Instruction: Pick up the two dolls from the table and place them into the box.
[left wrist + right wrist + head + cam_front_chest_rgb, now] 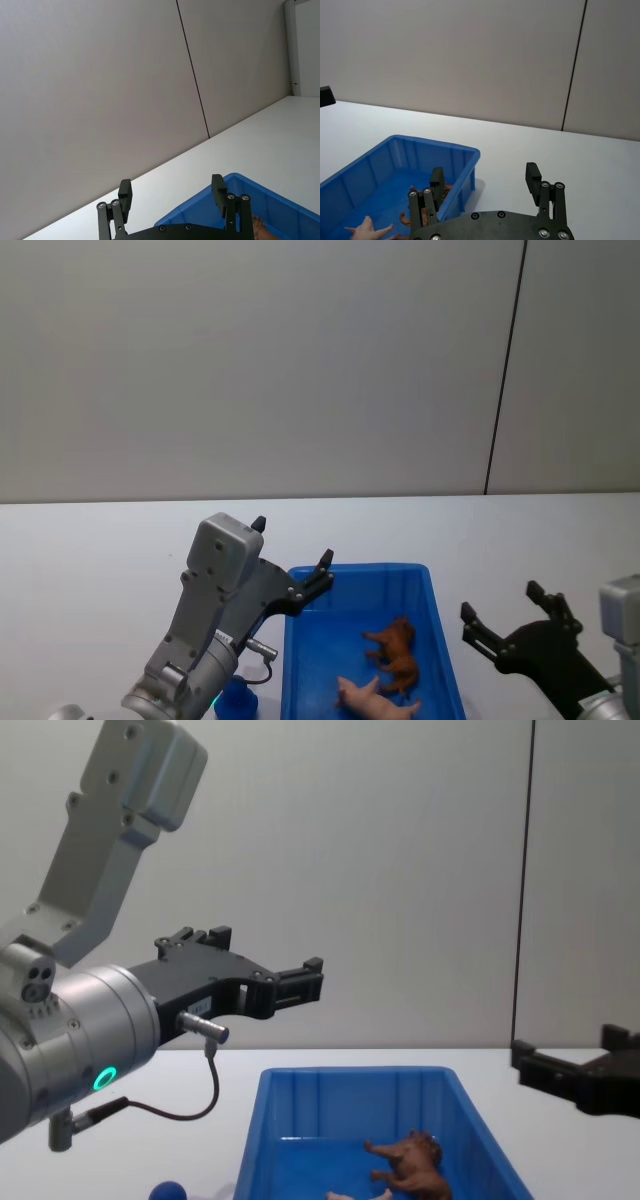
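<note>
Both dolls lie inside the blue box (360, 569): the brown doll (395, 650) on its side near the middle, the pale pink doll (372, 698) just in front of it. In the chest view the brown doll (415, 1165) rests on the floor of the box (350, 1075). My left gripper (292, 543) hangs open and empty, raised over the box's far left corner. My right gripper (500, 602) is open and empty, to the right of the box. In the right wrist view the pink doll (367, 230) shows past my right gripper (485, 177).
A small blue round object (237, 695) sits on the white table (90, 560) left of the box, under my left arm. A grey wall with a dark vertical seam stands behind the table. Bare tabletop stretches behind and to both sides of the box.
</note>
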### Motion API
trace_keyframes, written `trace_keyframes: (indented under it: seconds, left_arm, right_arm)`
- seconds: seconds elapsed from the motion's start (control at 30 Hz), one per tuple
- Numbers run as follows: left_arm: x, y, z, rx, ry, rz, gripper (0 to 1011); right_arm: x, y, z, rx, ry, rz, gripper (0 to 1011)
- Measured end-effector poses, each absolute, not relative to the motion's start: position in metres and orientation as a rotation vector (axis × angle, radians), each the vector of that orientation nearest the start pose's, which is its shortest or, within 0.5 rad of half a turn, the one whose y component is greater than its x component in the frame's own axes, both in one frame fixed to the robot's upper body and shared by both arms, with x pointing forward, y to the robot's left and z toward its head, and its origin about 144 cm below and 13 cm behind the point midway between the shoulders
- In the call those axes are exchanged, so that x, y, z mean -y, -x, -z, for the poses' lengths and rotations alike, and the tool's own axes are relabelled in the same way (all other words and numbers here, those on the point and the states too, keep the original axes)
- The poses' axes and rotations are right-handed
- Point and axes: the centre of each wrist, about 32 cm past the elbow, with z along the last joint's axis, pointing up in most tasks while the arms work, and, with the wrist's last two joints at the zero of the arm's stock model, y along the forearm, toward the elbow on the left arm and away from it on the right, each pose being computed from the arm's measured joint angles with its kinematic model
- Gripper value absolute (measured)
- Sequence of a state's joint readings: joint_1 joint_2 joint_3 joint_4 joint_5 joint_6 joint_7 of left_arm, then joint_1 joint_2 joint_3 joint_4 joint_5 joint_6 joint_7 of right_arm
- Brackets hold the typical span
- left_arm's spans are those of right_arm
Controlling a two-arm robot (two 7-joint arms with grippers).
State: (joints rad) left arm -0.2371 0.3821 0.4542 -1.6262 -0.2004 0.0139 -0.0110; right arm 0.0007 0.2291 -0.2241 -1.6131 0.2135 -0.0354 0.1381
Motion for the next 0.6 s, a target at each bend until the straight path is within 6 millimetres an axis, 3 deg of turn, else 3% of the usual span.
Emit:
trace_keyframes:
  seconds: [0.6]
  left_arm:
    - [-0.203,-0.486,-1.204,0.25,-0.066,-1.152,1001]
  right_arm:
    - [0.23,-0.438,-1.147,0.032,-0.026,1.268,1000]
